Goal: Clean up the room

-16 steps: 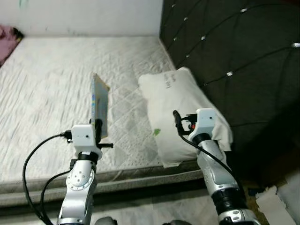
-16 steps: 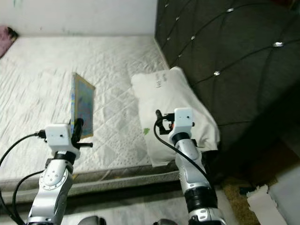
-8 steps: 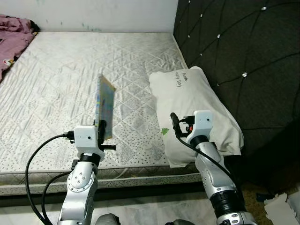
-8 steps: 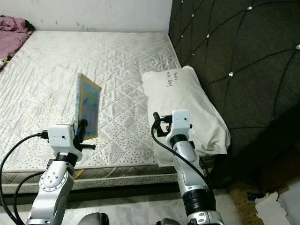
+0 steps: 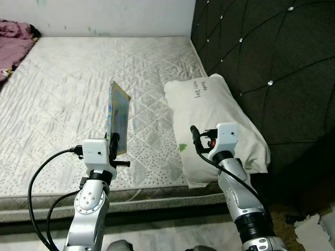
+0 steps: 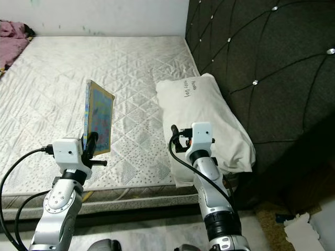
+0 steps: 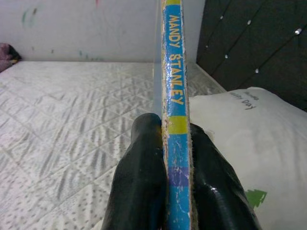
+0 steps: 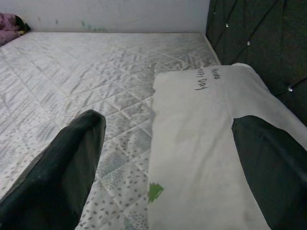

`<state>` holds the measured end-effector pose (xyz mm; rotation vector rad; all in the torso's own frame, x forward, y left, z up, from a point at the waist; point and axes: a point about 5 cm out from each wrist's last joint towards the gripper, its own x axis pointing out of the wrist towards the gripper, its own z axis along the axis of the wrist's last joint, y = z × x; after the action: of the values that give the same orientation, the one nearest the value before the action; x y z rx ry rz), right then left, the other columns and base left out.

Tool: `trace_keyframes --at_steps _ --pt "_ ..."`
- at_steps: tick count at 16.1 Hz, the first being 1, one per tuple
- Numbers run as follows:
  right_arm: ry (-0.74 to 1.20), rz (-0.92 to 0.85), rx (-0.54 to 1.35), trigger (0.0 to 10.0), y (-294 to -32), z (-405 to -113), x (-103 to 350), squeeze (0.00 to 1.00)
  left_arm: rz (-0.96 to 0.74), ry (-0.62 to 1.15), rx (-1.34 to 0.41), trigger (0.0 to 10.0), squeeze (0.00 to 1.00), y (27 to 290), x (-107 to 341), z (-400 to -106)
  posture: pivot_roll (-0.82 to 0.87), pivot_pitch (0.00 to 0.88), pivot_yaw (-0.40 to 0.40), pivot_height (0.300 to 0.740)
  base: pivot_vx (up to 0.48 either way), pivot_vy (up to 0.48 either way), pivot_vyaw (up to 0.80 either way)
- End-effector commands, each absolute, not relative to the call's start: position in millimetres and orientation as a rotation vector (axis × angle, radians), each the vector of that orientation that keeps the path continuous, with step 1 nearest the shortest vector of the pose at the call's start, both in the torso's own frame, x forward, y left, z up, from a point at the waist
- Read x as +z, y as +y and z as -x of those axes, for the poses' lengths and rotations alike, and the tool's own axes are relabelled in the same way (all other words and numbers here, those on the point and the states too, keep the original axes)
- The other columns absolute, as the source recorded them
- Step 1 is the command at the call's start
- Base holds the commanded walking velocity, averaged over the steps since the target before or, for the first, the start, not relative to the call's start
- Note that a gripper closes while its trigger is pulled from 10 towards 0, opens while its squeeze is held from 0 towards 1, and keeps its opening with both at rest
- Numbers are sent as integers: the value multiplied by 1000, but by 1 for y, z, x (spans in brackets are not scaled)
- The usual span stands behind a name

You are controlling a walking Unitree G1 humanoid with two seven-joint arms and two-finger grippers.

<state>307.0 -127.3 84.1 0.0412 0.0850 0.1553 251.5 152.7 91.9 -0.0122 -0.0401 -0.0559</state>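
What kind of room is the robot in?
It looks like a bedroom. There's a big bare quilted mattress, a white pillow lying on it, and a dark padded headboard behind the pillow. The left gripper is holding a book over the bed.

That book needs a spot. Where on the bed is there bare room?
The mattress lies bare from the pillow across to the pink cloth at its far left corner. The headboard side is taken by the pillow. The left gripper holds the book upright over the near edge.
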Motion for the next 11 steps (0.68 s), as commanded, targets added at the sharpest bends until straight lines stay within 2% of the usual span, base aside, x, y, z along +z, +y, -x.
trace_keyframes --at_steps 1,8,11 --pt "77 -41 150 10000 -130 -308 88 0 11 -96 -66 10000 0 152 104 -255 -37 64 -28 740 296 0 0" --pt "74 -37 153 10000 -129 -310 89 0 29 -100 -58 10000 0 151 105 -257 -37 56 -31 740 297 0 0" --pt "74 -37 152 10000 -130 -310 88 0 31 -95 -68 10000 0 149 104 -256 -36 56 -28 740 0 0 0"
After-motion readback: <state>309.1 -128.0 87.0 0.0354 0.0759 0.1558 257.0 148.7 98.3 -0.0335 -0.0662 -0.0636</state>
